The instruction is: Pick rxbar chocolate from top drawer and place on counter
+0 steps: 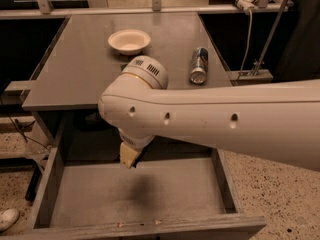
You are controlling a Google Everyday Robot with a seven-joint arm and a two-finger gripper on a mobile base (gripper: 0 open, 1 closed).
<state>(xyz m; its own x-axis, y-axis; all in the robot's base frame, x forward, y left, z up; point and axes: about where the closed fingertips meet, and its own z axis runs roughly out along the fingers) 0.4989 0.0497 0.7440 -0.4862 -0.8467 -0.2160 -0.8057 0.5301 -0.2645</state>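
Note:
The top drawer [170,194] is pulled open below the counter [75,69], and its flat grey bottom shows with a dark shadow on it. My gripper [129,156] hangs from the big white arm [210,121] above the back left part of the drawer, just under the counter's front edge. Only its tip shows below the wrist. The rxbar chocolate is held in my gripper, neither in the drawer nor on the counter. The arm hides the middle of the counter.
A white bowl [129,40] stands at the back of the counter. A can [199,65] lies on its side at the right. The drawer's side walls [47,184] and front rim [150,229] bound the tray. A speckled floor lies on both sides.

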